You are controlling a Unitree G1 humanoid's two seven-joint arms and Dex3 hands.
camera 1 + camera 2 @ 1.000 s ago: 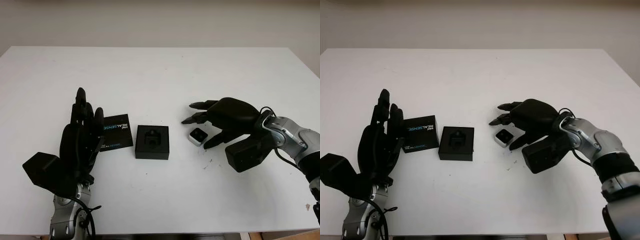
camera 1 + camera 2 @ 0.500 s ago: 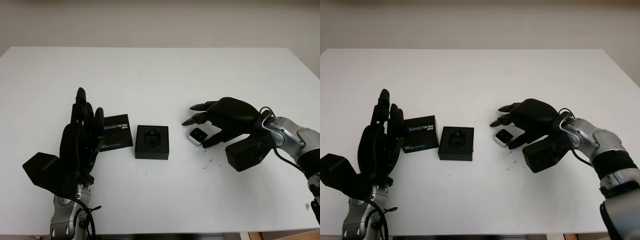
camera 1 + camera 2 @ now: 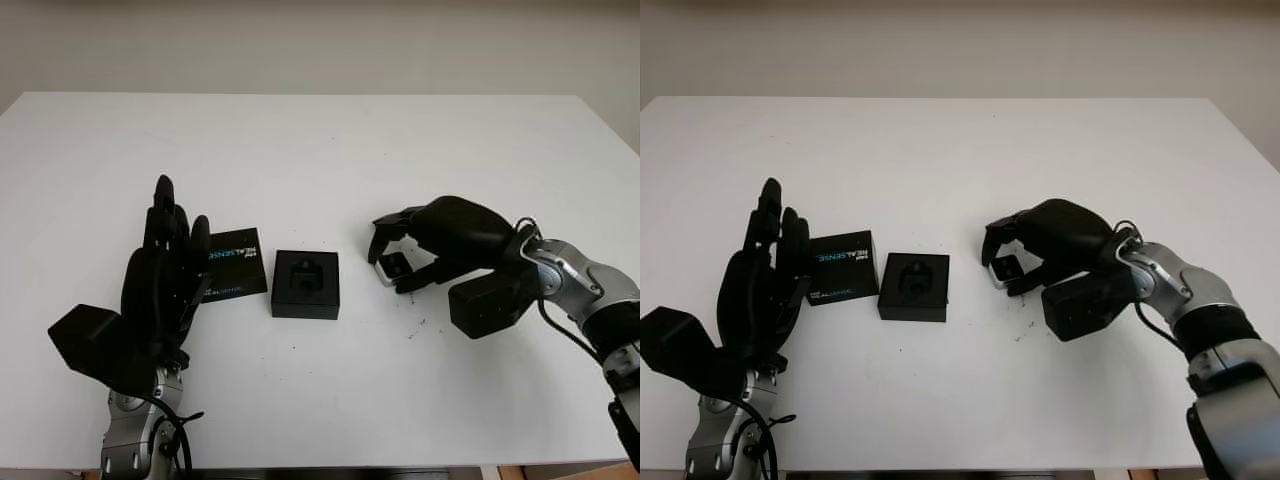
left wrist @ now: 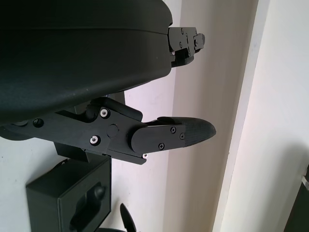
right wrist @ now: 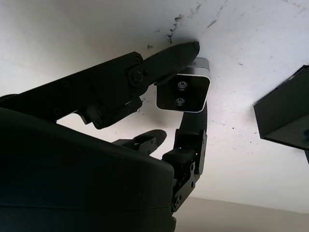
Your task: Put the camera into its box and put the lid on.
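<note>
From the left eye view, the small silver, square-bodied camera [image 3: 394,266] sits on the white table [image 3: 320,150], just to the right of the open black box [image 3: 305,284] with its moulded insert. The right hand [image 3: 437,243] arches over the camera with fingers curled down around it, one on the box side and the thumb on the near side. The black printed lid [image 3: 231,266] lies flat just to the left of the box. The left hand [image 3: 165,275] stands upright beside the lid, open and holding nothing.

The right eye view agrees: the camera [image 3: 1004,269] is between the curled fingers, low at the table, and whether it has left the surface cannot be told.

In the left wrist view, the box [image 4: 77,205] with its recess lies beyond the left hand's fingers [image 4: 164,137], which grasp nothing.

The right wrist view is the closest: the camera [image 5: 183,91], lens face showing, is pinched between one finger [image 5: 166,60] along one edge and another finger [image 5: 193,130] against the opposite side; a corner of the box [image 5: 285,116] lies nearby. The right hand therefore appears closed on the camera.

To do this step well, the grip should probably be firmed evenly on opposite edges before lifting, so the small body does not twist. It should then be raised straight, carried across to the box, and lined up with the recess before being released.
</note>
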